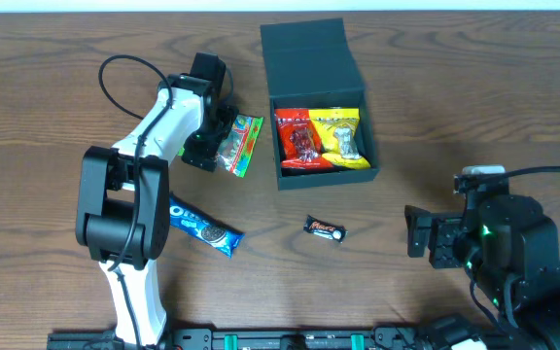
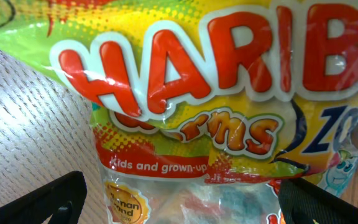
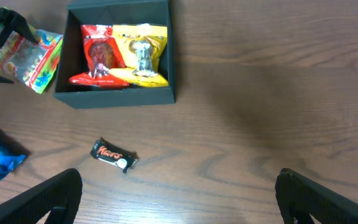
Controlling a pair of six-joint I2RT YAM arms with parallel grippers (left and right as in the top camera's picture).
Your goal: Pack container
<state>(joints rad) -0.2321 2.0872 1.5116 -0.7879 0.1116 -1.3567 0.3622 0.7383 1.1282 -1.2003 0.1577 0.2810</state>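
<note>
container (image 1: 325, 177) near left claw (image 1: 218, 146), apparently apart

Overhead and right-wrist views both on the container (image 1: 309, 58); left wrist close-up.

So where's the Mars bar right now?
Overhead, the Mars bar lies on the table in front of the open container, between the Oreo packet to its left and the right gripper.

The container (image 1: 325, 179) is matte dark teal-green; of the two packets in it, one packet (image 1: 297, 139) is red and the other packet (image 1: 342, 136) yellow. The gummy bag (image 2: 185, 68) is green and yellow with red, white-edged lettering; the biscuit packet (image 1: 205, 229) is blue; the chocolate bar (image 1: 325, 229) is black with red script; the surface (image 1: 455, 87) is brown wood grain.
</note>
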